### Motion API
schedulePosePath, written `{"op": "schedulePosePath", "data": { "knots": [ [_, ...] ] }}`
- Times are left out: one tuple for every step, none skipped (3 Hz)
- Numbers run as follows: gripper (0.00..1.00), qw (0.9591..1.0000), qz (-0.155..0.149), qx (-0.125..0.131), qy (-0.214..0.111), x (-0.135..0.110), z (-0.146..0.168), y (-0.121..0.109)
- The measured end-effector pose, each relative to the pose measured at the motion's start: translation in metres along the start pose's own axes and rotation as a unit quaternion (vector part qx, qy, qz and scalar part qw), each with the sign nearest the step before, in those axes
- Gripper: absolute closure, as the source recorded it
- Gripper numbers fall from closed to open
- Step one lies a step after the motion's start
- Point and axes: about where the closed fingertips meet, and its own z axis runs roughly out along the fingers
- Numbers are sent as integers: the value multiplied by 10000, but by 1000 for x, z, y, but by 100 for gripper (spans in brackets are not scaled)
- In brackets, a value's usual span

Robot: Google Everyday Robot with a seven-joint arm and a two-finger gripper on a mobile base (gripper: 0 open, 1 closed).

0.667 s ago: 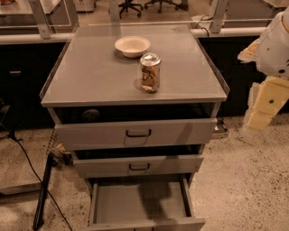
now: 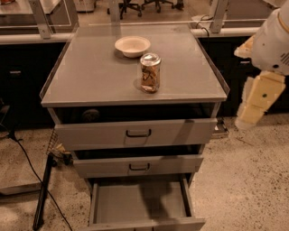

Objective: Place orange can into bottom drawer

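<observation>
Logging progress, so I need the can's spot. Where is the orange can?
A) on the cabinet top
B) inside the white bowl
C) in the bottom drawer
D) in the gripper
A: the orange can stands on the cabinet top, apart from the white bowl, while the gripper hangs right of the cabinet and the bottom drawer is open.

A white bowl (image 2: 132, 45) sits on the cabinet top (image 2: 90, 76), office chairs (image 2: 131, 6) behind, black cable (image 2: 28, 157) on the floor.
</observation>
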Motion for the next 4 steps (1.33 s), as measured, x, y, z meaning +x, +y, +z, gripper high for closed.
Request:
{"op": "schedulePosePath", "data": {
  "knots": [
    [0, 9994, 197, 66, -277, -10, 13, -22],
    [0, 9978, 384, 128, -525, -25, 34, -48],
    [0, 9954, 548, 160, -766, -45, 61, -74],
    [0, 9914, 622, 137, -1147, -71, 85, -93]
  ]
}}
